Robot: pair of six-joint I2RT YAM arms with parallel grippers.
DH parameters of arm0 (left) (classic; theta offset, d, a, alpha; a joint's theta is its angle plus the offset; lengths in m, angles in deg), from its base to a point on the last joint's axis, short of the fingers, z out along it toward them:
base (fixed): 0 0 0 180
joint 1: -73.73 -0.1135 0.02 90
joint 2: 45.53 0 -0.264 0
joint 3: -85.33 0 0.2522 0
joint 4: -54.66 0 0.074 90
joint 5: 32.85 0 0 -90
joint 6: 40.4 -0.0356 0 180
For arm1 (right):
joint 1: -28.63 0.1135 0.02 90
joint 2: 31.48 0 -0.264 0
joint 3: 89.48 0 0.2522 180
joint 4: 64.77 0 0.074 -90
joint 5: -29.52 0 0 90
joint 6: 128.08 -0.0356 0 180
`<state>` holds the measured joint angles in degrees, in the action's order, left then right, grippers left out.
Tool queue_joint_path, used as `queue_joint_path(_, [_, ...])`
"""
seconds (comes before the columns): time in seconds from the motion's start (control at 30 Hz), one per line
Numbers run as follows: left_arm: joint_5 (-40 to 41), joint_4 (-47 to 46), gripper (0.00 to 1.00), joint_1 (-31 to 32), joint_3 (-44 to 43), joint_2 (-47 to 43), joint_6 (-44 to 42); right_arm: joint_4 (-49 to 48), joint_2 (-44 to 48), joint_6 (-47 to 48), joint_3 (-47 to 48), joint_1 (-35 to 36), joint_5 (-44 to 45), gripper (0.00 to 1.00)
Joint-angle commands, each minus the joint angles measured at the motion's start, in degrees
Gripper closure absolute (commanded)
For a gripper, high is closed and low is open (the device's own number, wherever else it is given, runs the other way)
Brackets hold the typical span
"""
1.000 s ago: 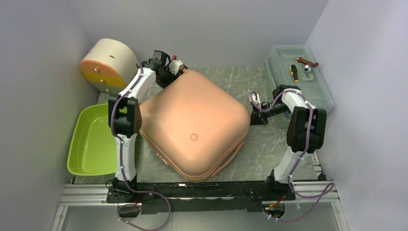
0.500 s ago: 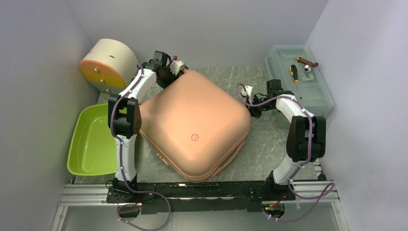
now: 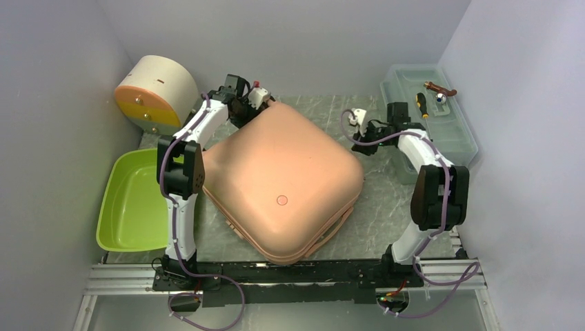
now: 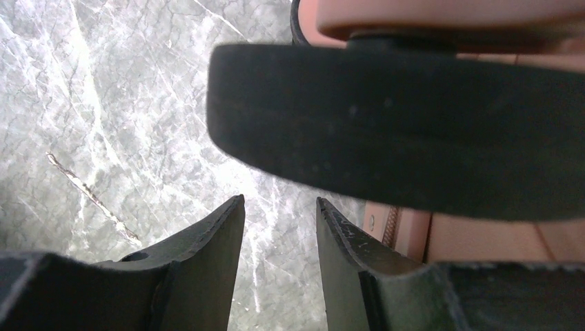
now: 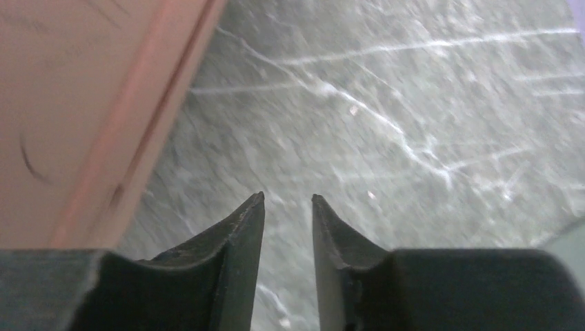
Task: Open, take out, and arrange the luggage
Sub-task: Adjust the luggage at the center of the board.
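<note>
The salmon-pink luggage [image 3: 279,179] lies closed and flat in the middle of the marble table, turned like a diamond. My left gripper [image 3: 247,110] is at its far corner. In the left wrist view the gripper [image 4: 279,203] is slightly open and empty, just below a black wheel [image 4: 414,124] of the luggage [image 4: 483,241]. My right gripper [image 3: 359,134] hovers off the luggage's far right edge. In the right wrist view it [image 5: 288,198] is slightly open and empty over bare table, with the luggage's pink edge [image 5: 83,103] to its left.
A cream half-round box with orange drawers [image 3: 152,89] stands at the back left. A green tub [image 3: 131,200] lies at the left. A translucent toolbox [image 3: 431,114] with a screwdriver [image 3: 421,103] on its lid stands at the back right. Walls close in on three sides.
My right gripper has moved from the luggage's right corner toward the back, alongside its far right edge. The luggage has shifted slightly to the right. The left gripper has barely moved.
</note>
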<state>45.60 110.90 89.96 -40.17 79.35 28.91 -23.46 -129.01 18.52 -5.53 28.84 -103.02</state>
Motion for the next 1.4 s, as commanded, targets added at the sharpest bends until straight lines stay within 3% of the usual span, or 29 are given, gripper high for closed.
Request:
queue_joint_path(0.0, [-8.4, 7.5, 0.51, 6.3, 1.9, -3.2, 2.5, 19.9, -0.5, 12.4, 9.7, -5.3, -1.9, 0.6])
queue_joint_path(0.23, [-7.8, 7.5, 0.5, 6.3, 1.8, -3.6, 2.4, 47.4, 1.9, 25.0, 18.5, -6.6, 0.8, 0.49])
queue_joint_path(0.47, [-7.4, 7.2, 0.5, 6.3, 2.8, -4.5, 2.5, 56.8, 5.2, 25.1, 15.5, -3.5, 3.4, 0.45])
queue_joint_path(0.67, [-7.5, 7.0, 0.5, 6.3, 3.5, -5.1, 2.5, 56.8, 6.5, 19.9, 15.3, -3.5, 1.2, 0.43])
queue_joint_path(0.93, [-7.7, 6.7, 0.5, 6.3, 4.1, -5.6, 2.5, 43.2, 9.9, 8.7, 9.4, -2.3, 6.8, 0.36])
queue_joint_path(1.07, [-7.7, 6.8, 0.5, 6.3, 4.0, -5.4, 2.5, 42.7, 8.8, 7.7, 9.3, -2.3, 5.6, 0.36])
queue_joint_path(1.27, [-7.6, 6.8, 0.5, 6.3, 3.9, -5.5, 2.6, 41.0, 8.1, 6.3, 8.6, -1.8, 5.2, 0.38])
queue_joint_path(1.37, [-7.5, 6.9, 0.5, 6.3, 3.9, -5.5, 2.7, 41.5, 7.0, 6.1, 8.7, -1.8, 5.4, 0.45])
